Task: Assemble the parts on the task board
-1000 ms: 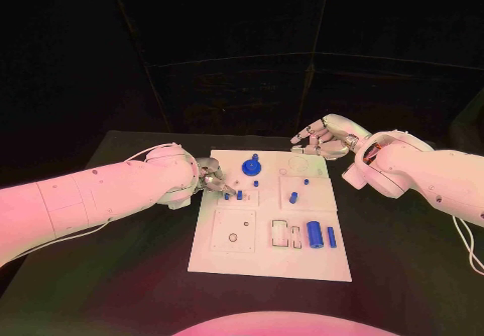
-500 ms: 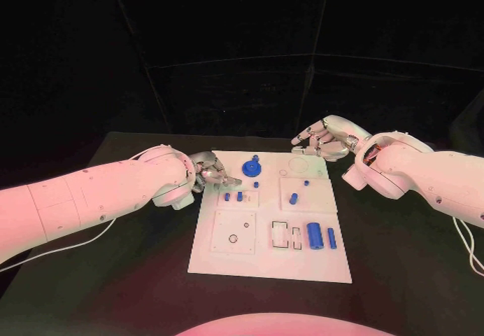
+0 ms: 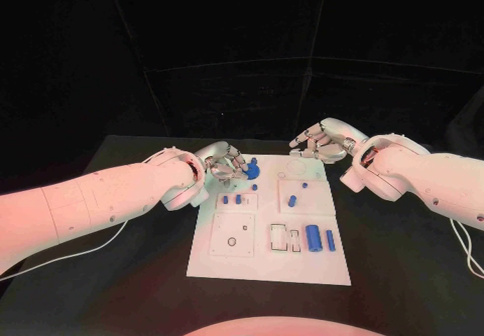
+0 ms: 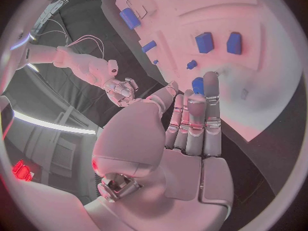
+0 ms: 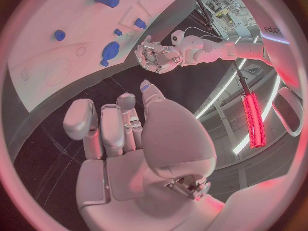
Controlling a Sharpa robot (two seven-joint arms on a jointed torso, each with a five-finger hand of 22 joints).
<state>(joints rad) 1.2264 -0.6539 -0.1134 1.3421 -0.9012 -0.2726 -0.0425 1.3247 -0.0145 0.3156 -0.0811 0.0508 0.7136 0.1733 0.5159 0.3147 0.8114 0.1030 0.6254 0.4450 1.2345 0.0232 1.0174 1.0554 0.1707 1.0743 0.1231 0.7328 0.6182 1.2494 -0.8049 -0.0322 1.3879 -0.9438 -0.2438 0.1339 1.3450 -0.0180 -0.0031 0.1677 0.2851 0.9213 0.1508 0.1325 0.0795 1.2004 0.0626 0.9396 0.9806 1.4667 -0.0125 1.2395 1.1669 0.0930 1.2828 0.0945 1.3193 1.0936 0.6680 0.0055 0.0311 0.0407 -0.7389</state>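
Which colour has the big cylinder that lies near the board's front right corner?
Blue. The cylinder shows best in the head view, lying on the white task board.

A robotics lab: a black table [image 3: 121,231] in a dark curtained enclosure, with equipment racks [image 5: 221,0] beyond.

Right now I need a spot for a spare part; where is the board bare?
Bare: the white task board near edge, below the blue cylinder. Crowded: the far end, around the blue round gear under the left hand.
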